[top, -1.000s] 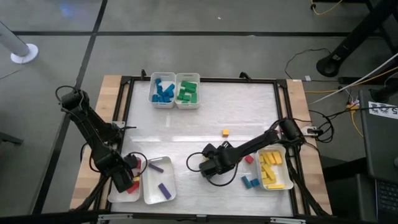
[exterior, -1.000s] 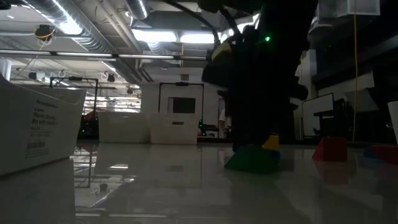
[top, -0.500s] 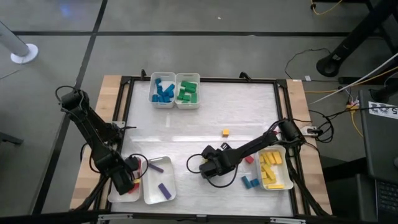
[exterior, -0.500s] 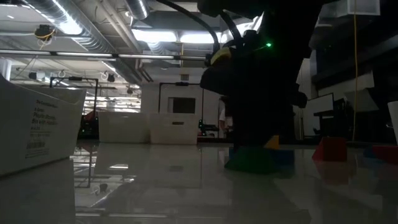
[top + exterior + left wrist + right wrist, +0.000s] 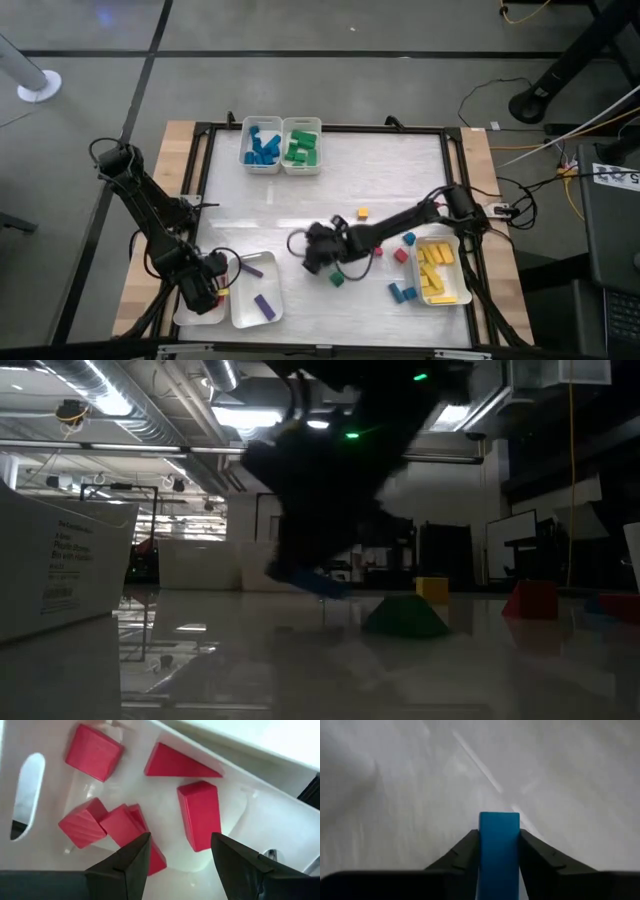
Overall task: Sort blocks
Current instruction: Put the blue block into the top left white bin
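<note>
My right gripper (image 5: 313, 255) hangs over the table's middle, shut on a blue block (image 5: 498, 845), which also shows below it in the low view (image 5: 318, 582). Loose blocks lie on the table: a green one (image 5: 338, 279), a yellow one (image 5: 362, 213), two red ones (image 5: 401, 255) and blue ones (image 5: 403, 293). At the near left my left gripper (image 5: 180, 851) stands open above red blocks (image 5: 198, 814) that lie in a white tray (image 5: 190, 312). My right gripper pinches the blue block by its two opposite side faces (image 5: 485, 851) between its two fingers, and the block lies along them. In the low view the block (image 5: 312, 580) hangs tilted below the gripper, lifted clear of the table.
Trays of blue (image 5: 262, 146) and green (image 5: 301, 146) blocks stand at the far edge. A tray with purple blocks (image 5: 256, 292) lies beside the red one, and a tray of yellow blocks (image 5: 440, 270) at the near right. The low view shows a white bin (image 5: 60, 565) at its left.
My right gripper has shut on the blue block, risen, and gone toward the table's left and a little toward the far edge. The block has come up clear of the table. The green block, earlier under the gripper, now lies uncovered.
</note>
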Controlling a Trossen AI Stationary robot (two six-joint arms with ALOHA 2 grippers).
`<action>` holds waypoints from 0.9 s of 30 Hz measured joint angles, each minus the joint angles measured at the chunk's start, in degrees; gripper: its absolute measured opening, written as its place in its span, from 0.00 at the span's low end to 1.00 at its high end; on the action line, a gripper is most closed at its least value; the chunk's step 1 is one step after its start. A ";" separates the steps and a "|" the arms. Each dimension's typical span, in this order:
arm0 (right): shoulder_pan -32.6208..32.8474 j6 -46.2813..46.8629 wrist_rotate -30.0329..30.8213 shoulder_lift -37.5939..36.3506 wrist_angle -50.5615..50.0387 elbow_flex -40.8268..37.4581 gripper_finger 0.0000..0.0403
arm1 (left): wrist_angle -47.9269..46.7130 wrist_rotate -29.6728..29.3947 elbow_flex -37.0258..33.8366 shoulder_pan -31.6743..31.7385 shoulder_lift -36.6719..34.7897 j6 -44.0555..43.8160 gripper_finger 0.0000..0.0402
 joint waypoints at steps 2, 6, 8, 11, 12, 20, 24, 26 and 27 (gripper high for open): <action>-2.25 -3.63 0.02 0.00 5.39 0.00 0.29 | -0.09 -0.65 0.00 0.00 0.00 0.00 0.49; -7.17 -10.65 -0.02 0.00 18.30 0.02 0.27 | -0.09 -1.98 0.00 0.00 0.00 0.33 0.49; -9.86 -13.18 -0.90 0.00 24.92 0.02 0.26 | -0.09 -2.80 0.00 0.00 0.00 1.14 0.49; -14.06 -15.19 -3.58 0.00 34.59 0.04 0.26 | -0.11 -4.05 0.00 0.00 0.00 2.27 0.49; -15.36 -15.28 -4.35 0.00 37.21 0.05 0.27 | -0.09 -4.44 0.00 0.00 0.00 2.77 0.49; -24.21 -16.57 -7.04 0.00 50.90 0.07 0.27 | -0.14 -7.40 0.00 0.00 0.00 4.88 0.49; -27.35 -16.58 -7.04 0.00 55.18 0.07 0.28 | -0.18 -9.31 0.00 0.02 0.00 7.29 0.49; -28.44 -16.59 -7.04 0.00 57.36 0.08 0.28 | -0.17 -10.64 0.00 0.07 0.00 7.90 0.49; -28.84 -16.59 -7.02 0.28 58.68 0.28 0.28 | -0.20 -11.15 0.00 0.27 0.00 8.48 0.49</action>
